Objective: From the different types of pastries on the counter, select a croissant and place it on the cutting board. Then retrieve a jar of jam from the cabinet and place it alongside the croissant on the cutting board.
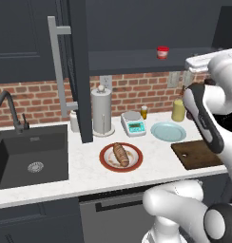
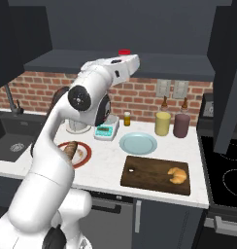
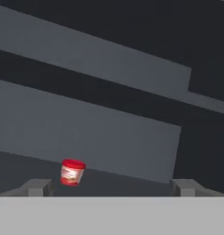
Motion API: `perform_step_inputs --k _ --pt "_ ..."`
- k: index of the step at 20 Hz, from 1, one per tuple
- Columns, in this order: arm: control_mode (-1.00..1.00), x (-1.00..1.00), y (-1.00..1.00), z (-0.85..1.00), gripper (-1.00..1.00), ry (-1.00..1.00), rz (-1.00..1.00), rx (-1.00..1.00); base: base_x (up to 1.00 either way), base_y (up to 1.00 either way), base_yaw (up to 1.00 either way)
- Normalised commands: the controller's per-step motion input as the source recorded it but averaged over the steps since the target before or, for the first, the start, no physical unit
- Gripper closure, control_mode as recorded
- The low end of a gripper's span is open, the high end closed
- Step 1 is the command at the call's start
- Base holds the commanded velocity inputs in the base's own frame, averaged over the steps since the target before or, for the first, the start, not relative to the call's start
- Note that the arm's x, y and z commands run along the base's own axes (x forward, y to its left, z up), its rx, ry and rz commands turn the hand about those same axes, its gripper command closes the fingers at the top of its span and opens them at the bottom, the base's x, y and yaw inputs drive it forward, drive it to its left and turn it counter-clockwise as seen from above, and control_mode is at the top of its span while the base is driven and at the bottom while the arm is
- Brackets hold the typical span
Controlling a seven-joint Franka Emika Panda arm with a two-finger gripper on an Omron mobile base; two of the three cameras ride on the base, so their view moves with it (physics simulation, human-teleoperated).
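1. The croissant [image 2: 177,175], small, golden-orange and curved, lay flat on the right end of the cutting board [image 2: 144,175].
2. The cutting board, dark brown and rectangular, lay flat on the white countertop [image 1: 89,178].
3. The jar of jam [image 1: 162,52], squat and red, stood upright on the open cabinet [image 1: 82,71] shelf.

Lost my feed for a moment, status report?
Gripper open, holding nothing, raised toward cabinet shelf. Jar of jam on shelf ahead, untouched, off toward one fingertip. Croissant on cutting board. Nothing blocking the jar.
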Motion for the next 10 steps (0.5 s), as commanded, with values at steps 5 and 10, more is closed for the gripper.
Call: perform_step_inputs --k 5,10 --pt "-1.00 0.00 0.12 0.52 -1.00 0.02 0.03 0.15 0.00 0.00 0.00" --pt "-1.00 0.00 0.33 0.27 -1.00 -0.12 0.02 0.35 0.00 0.00 0.00"
